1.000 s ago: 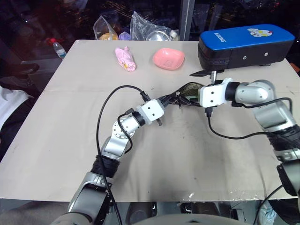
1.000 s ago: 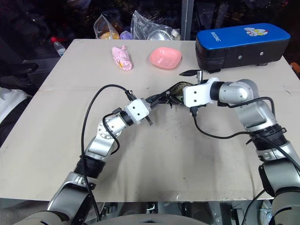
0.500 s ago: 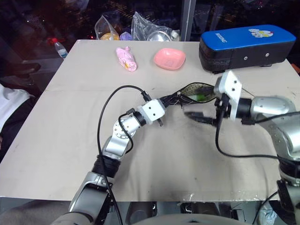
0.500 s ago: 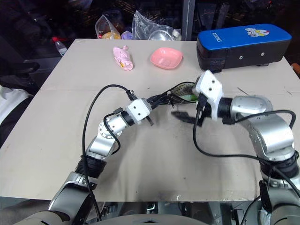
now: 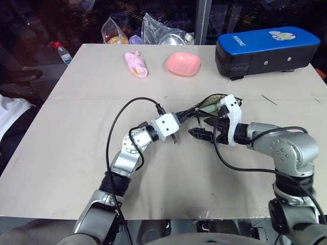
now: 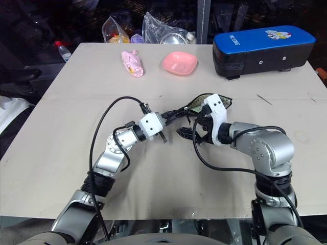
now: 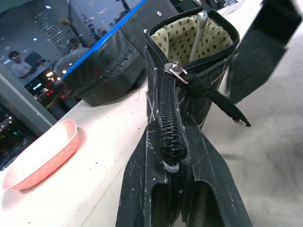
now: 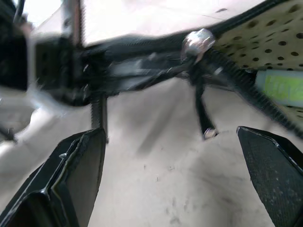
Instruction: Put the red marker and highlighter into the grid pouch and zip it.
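Pouch point(image 5: 212, 102) lies mid-counter point(image 5: 76, 153), mouth gaping toward the right arm; black fabric with thin pale lines outside, cream lining with dark dots inside. Left claw point(image 7: 173, 156) is clamped tight on the closed end of the pouch, right over the zipper teeth. Right claw point(image 5: 200, 133) hangs just beside the mouth, fingers spread wide, nothing in them. Highlighter point(image 8: 284, 87), lime and translucent, sits inside against the lining; marker not made out in any view, so likely tucked deeper, though that is unsure. Judgement: loading looks finished and the zipping step is in hand. Zipper pull point(image 7: 176, 72), a small metal slider with a limp black fabric tab, rests partway along the track. Next move calls for a fine pinch on that floppy tab, then a steady draw along the teeth against the left claw's hold.
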You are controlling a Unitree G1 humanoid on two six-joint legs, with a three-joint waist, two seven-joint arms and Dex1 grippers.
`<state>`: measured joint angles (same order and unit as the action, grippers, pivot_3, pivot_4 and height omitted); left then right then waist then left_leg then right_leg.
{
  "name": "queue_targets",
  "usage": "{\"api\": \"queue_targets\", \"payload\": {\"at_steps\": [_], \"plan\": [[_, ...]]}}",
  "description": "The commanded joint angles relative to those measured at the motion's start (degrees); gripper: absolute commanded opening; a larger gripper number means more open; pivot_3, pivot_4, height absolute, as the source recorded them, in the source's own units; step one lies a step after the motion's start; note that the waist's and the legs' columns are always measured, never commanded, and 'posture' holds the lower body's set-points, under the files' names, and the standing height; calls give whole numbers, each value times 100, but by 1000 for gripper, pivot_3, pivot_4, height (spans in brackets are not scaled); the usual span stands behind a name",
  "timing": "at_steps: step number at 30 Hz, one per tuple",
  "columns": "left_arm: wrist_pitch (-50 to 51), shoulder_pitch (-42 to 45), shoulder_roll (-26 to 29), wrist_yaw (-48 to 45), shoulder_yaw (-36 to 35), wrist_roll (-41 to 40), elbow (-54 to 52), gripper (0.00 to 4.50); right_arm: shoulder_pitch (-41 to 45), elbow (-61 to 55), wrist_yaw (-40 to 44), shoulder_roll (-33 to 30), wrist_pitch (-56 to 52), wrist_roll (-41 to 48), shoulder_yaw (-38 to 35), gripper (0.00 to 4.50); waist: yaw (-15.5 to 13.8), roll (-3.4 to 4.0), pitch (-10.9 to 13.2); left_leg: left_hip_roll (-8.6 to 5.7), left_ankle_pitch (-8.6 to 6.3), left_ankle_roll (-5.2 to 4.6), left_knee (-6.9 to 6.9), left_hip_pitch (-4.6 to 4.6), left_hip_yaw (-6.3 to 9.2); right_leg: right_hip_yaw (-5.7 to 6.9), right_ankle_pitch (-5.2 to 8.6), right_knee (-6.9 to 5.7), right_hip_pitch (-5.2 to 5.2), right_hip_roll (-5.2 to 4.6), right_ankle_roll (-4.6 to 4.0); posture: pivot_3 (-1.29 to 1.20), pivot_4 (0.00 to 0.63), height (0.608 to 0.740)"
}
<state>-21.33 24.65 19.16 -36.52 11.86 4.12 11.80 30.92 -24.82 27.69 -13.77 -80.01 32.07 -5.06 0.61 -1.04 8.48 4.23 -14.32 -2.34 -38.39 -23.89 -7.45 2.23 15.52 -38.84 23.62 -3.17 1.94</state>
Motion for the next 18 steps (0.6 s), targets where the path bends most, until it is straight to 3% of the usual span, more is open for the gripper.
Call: {"api": "queue_targets", "payload": {"at_steps": [1, 9, 18], "plan": [[-177, -17, 86, -114, 44, -65, -257, 0, 243, 95, -333, 432, -158, 221, -521, 4480, 2, 0, 0, 0, 0, 0, 1, 0, 0, 0, 0, 0, 0, 0, 0, 0, 150, 740], [-385, 45, 141, -276, 132, 1, -83, 0, 327, 174, -793, 972, -448, 392, -1134, 4480, 4, 1, 0, 0, 0, 0, 2, -1, -1, 1, 0, 2, 0, 0, 0, 0, 150, 740], [-459, 123, 168, -269, 158, -5, 26, 0, 242, 139, -990, 1046, -423, 499, -1095, 184, 16, 1, 0, 0, 0, -1, 4, -1, 1, 1, 0, 2, 1, 0, 0, 0, 150, 740]]}}
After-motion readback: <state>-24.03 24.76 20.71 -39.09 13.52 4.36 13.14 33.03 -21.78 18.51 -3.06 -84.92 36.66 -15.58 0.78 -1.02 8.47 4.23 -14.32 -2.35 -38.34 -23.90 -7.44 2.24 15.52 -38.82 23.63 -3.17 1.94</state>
